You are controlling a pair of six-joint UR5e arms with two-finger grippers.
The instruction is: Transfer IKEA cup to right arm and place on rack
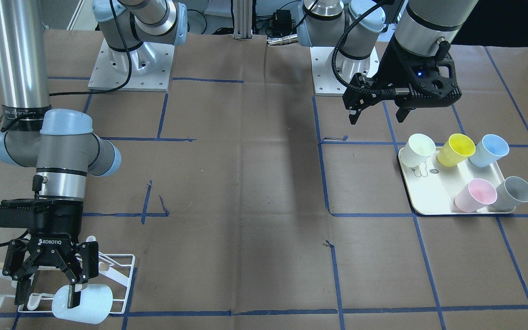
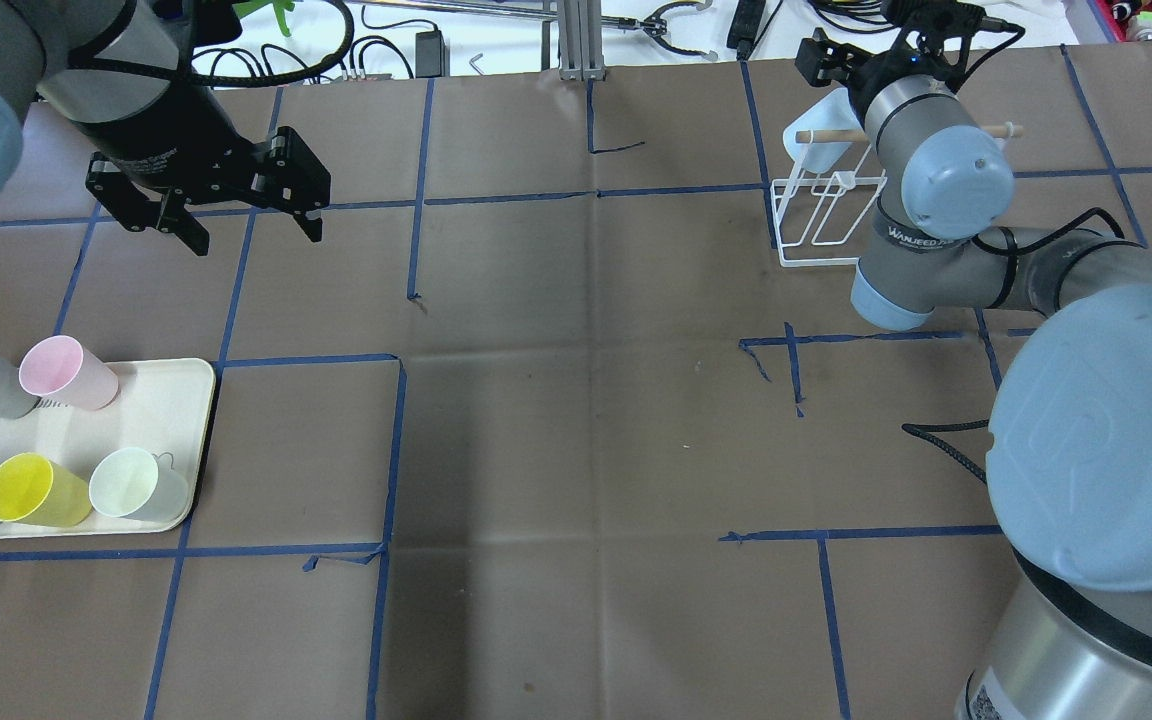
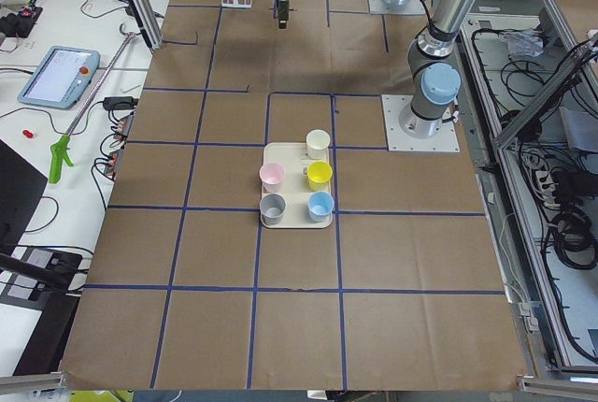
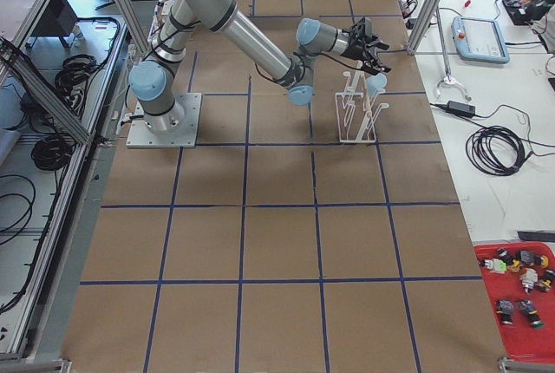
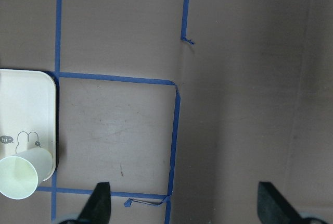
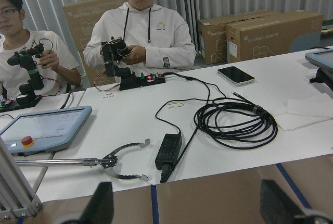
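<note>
Cup (image 1: 87,305) sits on rack (image 1: 112,273); placing looks finished. Right gripper (image 1: 48,298) at rack, jaws wide apart, holding nothing. Left gripper (image 1: 376,118) far from rack, also wide, empty. Next, you retreat upward, without snagging cup.

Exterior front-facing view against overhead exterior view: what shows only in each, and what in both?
Only front-facing: the white base plates of the arms. Only overhead: black cables on the white bench beyond the table. Both: the cream tray with five pastel cups, the pale blue plastic cup lying on its side at the low white wire rack, and both black grippers, open.
</note>
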